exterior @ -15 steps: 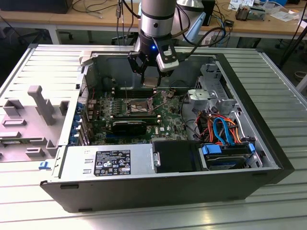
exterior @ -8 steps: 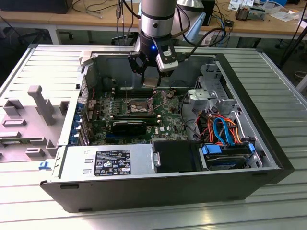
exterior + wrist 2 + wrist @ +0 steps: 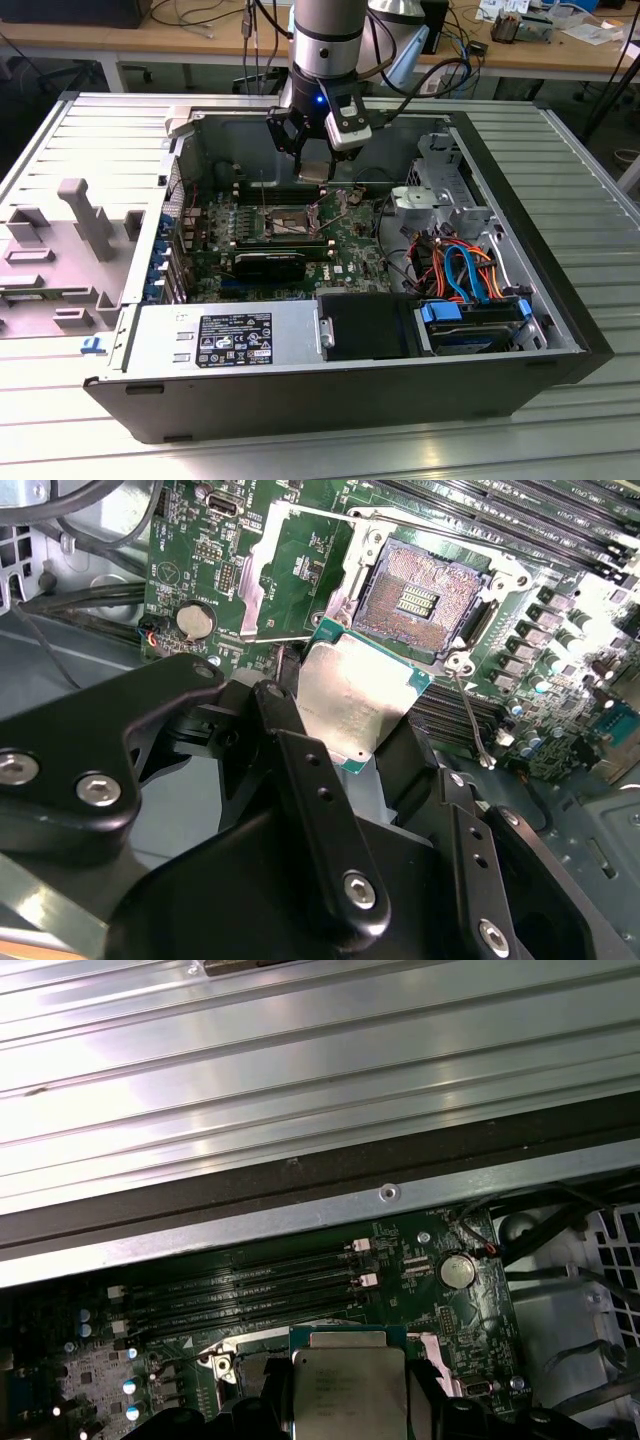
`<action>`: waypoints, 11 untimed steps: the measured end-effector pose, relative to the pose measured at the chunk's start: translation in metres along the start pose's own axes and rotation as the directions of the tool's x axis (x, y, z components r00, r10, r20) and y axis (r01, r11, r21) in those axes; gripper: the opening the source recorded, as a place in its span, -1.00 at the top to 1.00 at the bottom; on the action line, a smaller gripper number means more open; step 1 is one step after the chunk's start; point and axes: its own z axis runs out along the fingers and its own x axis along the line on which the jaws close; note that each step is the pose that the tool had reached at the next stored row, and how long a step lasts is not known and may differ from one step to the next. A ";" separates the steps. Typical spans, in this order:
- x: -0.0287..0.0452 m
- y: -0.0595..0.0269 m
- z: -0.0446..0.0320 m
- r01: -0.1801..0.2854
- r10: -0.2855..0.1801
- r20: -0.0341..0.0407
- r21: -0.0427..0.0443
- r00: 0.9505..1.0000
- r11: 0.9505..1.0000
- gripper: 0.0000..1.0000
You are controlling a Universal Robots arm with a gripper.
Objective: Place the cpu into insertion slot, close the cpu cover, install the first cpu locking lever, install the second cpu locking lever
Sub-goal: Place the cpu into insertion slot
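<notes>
My gripper (image 3: pixel 315 160) hangs inside the open computer case, shut on the cpu (image 3: pixel 313 171). The chip's silvery top faces the camera in both wrist views (image 3: pixel 355 705) (image 3: pixel 350 1385), with black fingers (image 3: pixel 285 720) on two opposite edges. It floats a little above the motherboard, apart from the insertion slot (image 3: pixel 420 590), whose gold-brown contact field lies bare. The cpu cover (image 3: pixel 262 580) is swung open beside the socket. One thin locking lever (image 3: pixel 470 715) sticks out past the socket corner, another (image 3: pixel 430 525) lies along its far edge. In the exterior view the socket (image 3: pixel 285 222) sits below the gripper.
Long black memory slots (image 3: pixel 240 1290) flank the socket, and a coin cell (image 3: pixel 195 620) sits nearby. The case walls (image 3: pixel 200 150) enclose the board. A power supply (image 3: pixel 225 340), drive cage (image 3: pixel 470 330) and coloured cables (image 3: pixel 455 265) crowd the near side. A grey fixture (image 3: pixel 85 230) stands outside.
</notes>
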 end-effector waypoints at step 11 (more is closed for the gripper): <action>0.0000 0.0000 0.0001 -0.006 0.006 0.001 0.000 1.000 1.000 -0.09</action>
